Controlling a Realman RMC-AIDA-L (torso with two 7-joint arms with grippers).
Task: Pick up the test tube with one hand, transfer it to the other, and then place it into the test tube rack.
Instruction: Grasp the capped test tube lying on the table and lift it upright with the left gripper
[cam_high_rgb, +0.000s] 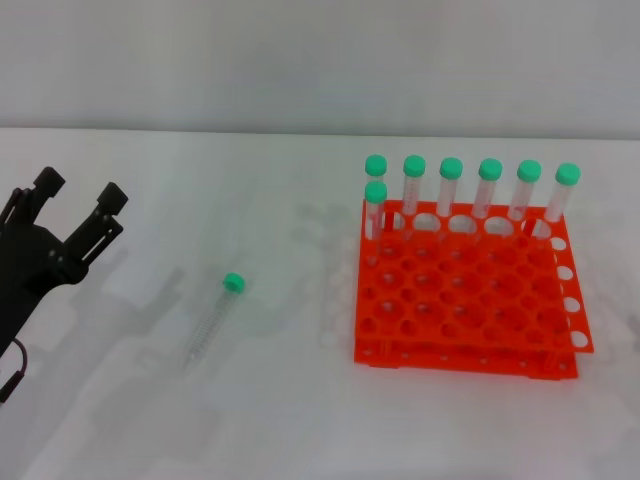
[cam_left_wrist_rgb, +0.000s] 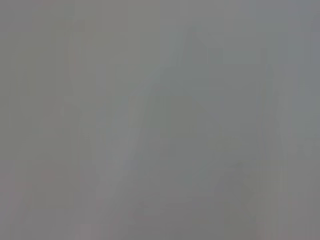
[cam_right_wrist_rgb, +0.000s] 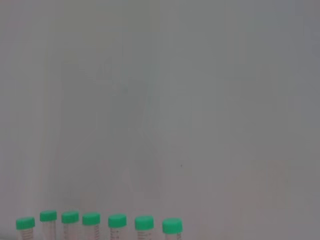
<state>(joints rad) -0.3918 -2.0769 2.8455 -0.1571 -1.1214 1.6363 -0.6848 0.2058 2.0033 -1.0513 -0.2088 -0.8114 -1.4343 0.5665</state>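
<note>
From the head view, the left gripper (cam_high_rgb: 82, 207) hangs over the left side of the white table (cam_high_rgb: 200, 430), fingers spread wide apart and holding nothing. The test tube (cam_high_rgb: 212, 320) lies flat on the table, well apart from that gripper, its green cap pointing away from the robot. The test tube rack (cam_high_rgb: 465, 300) sits to the right, orange, with seven capped tubes (cam_high_rgb: 450, 185) standing upright along its far edge. The right gripper does not appear here. The left wrist view gives only a blank grey surface. The right wrist view catches seven green caps (cam_right_wrist_rgb: 117, 220) in a row, and nothing of that arm's fingers.
</note>
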